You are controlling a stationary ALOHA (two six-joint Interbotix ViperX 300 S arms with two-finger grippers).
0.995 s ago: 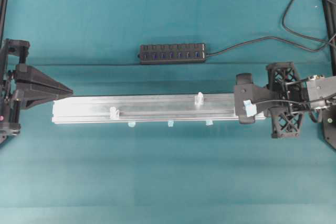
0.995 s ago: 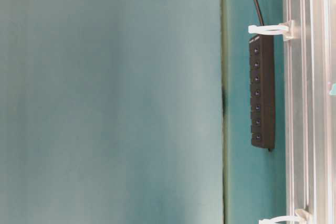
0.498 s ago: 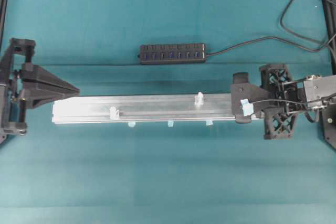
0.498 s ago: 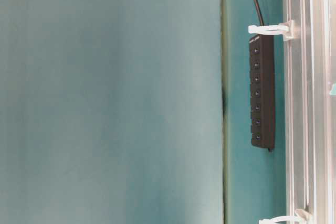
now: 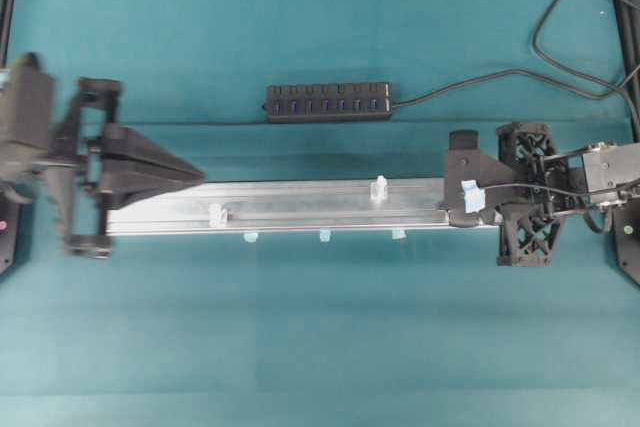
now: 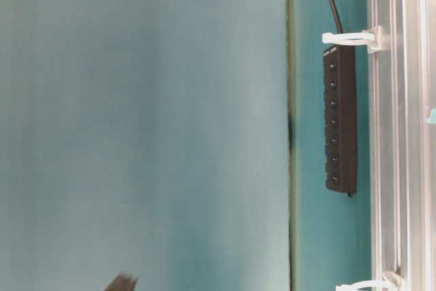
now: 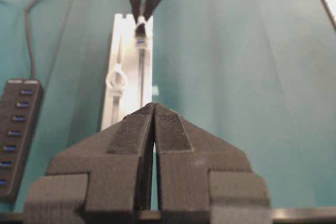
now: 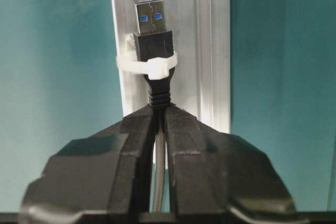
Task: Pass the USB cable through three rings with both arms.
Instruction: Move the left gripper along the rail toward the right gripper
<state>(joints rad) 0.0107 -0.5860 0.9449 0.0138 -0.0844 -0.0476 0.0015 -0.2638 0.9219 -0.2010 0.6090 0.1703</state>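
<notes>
The USB cable's black plug (image 8: 153,27) pokes through a whitish ring (image 8: 148,68) on the silver rail (image 8: 210,51). My right gripper (image 8: 159,109) is shut on the cable just behind the plug, at the rail's right end (image 5: 447,202). The cable (image 5: 530,190) trails back over the right arm. Two more rings (image 5: 216,214) (image 5: 379,187) stand on the rail (image 5: 300,205). My left gripper (image 5: 200,177) is shut and empty, hovering above the rail's left end. In the left wrist view its tip (image 7: 153,106) points along the rail toward a ring (image 7: 116,80) and the plugged ring (image 7: 141,29).
A black multi-port hub (image 5: 328,102) lies behind the rail, its lead (image 5: 520,72) looping to the back right. Small pale blue tape tabs (image 5: 325,236) sit along the rail's front edge. The table-level view shows the hub (image 6: 339,120) and two rings (image 6: 349,37) (image 6: 364,284).
The left arm has swung right, its shut gripper now over the rail's left end. The right gripper has edged left a little, still holding the cable.
</notes>
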